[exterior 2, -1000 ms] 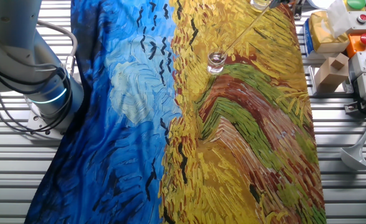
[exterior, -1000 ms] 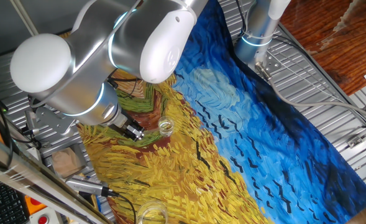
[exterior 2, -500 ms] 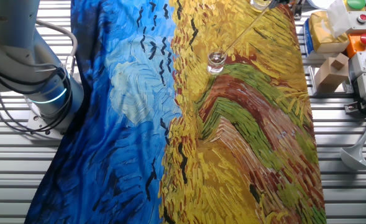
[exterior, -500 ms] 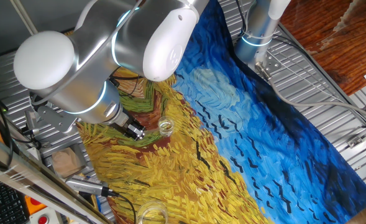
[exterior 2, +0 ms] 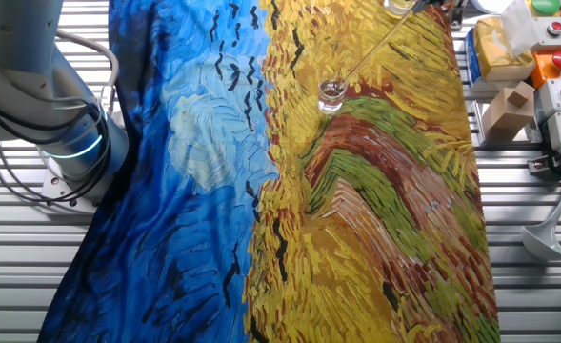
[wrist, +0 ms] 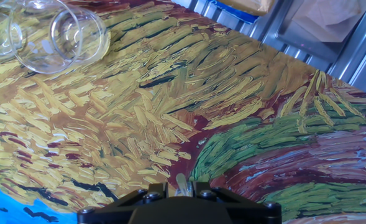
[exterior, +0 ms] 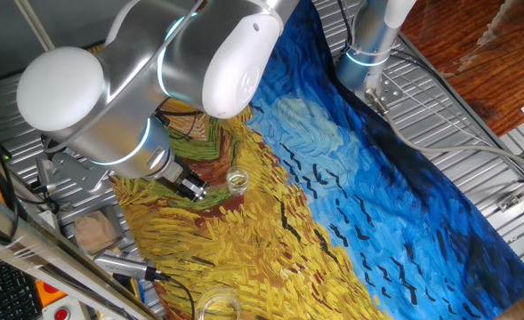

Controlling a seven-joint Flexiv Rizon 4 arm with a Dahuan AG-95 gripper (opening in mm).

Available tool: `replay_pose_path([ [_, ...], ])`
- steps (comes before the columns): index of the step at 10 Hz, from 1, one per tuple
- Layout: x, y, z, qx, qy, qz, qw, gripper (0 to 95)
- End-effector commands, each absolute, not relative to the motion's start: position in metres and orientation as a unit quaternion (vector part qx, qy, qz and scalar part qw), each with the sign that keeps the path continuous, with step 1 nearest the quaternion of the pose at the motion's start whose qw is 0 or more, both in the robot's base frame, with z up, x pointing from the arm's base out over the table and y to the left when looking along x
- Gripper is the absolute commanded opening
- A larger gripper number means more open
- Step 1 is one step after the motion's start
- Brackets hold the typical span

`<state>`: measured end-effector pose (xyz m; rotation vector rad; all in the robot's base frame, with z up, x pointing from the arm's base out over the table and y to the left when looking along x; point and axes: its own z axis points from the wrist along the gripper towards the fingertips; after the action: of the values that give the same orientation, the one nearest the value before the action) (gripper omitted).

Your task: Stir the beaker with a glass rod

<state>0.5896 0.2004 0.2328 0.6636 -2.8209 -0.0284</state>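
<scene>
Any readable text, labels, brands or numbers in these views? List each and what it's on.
None readable in any view.
The beaker and the wider glass vessel show no printing or graduations.
The painted cloth carries only brushstrokes, no lettering.
The button box beside the table has coloured buttons; any labels are too small to read.

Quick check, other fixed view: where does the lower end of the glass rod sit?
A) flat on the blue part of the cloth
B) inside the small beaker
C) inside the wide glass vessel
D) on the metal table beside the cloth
B: the glass rod slants down from the upper right and its lower end sits inside the rim of the small beaker, which stands on the yellow part of the cloth.
</scene>
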Motion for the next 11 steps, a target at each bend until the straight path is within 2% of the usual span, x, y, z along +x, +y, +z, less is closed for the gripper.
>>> replay_pose_path([
  [1, 0.5900, 0.2007, 0.2328, 0.230, -0.966, -0.010, 0.121, 19.0],
  [11, 0.5992, 0.2041, 0.2325, 0.232, -0.965, -0.006, 0.123, 19.0],
])
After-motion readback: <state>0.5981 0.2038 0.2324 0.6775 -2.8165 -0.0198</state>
